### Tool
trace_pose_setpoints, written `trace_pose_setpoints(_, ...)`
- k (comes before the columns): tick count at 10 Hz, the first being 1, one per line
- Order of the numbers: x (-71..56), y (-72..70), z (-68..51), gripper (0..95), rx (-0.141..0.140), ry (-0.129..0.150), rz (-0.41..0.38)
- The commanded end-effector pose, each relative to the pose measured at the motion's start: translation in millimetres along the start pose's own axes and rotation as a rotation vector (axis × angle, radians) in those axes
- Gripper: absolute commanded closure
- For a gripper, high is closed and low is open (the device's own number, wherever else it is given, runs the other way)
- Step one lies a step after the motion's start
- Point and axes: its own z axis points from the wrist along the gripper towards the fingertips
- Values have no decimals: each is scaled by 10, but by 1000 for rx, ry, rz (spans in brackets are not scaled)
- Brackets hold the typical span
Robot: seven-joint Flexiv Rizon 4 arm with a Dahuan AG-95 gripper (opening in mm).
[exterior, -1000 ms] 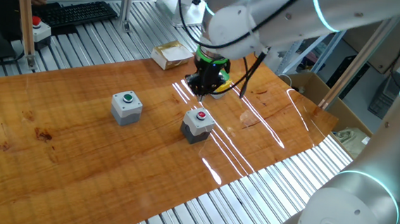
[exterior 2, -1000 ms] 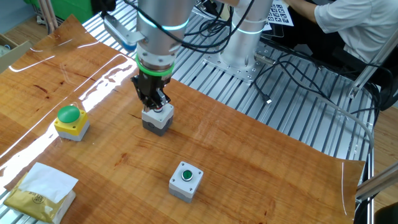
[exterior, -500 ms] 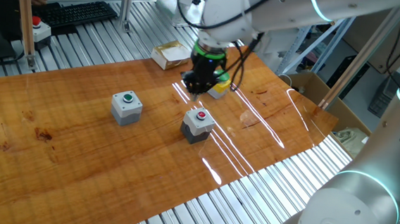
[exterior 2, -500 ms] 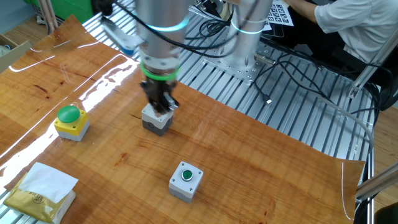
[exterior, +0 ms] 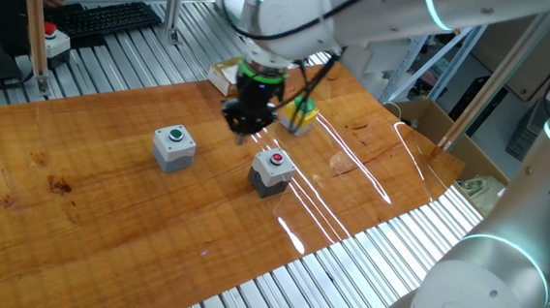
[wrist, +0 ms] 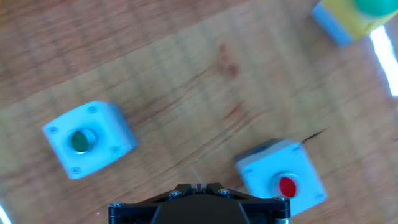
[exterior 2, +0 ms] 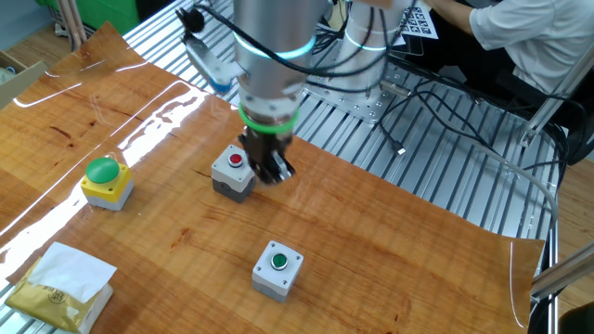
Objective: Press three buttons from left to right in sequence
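Observation:
The light grey box with a green cap [exterior: 174, 147] stands at the left of the wooden table. The dark grey box with a red cap [exterior: 272, 170] stands in the middle. The yellow box with a green dome [exterior: 302, 115] stands behind, partly hidden by the arm. My gripper [exterior: 243, 125] hovers above the table between the red-cap box and the green-cap box, touching neither. In the other fixed view it [exterior 2: 276, 173] is just right of the red-cap box [exterior 2: 233, 171]. The hand view shows the fingertips [wrist: 200, 186] pressed together, with the green-cap box [wrist: 87, 140], the red-cap box [wrist: 283, 180] and the yellow box [wrist: 357, 15] below.
A yellow-and-white packet [exterior: 232, 71] lies at the table's far edge; it also shows in the other fixed view [exterior 2: 60, 288]. A pale box with a red mushroom button [exterior: 52, 41] and a keyboard [exterior: 110, 16] sit off the wood. A cardboard box [exterior: 433, 121] stands to the right.
My gripper has moved from over the red-cap box, near the yellow box, toward the light grey green-cap box. The red cap is now uncovered in the other fixed view.

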Motion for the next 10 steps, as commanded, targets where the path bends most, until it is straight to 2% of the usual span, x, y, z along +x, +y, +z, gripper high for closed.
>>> trace_pose_setpoints(1, -29, 216, 58, 950, 3, -2, 18)
trace_pose_setpoints(5, -113, 561, 115, 950, 3, -2, 65)
trace_pose_setpoints(10, -247, 821, 191, 950, 1, -2, 103)
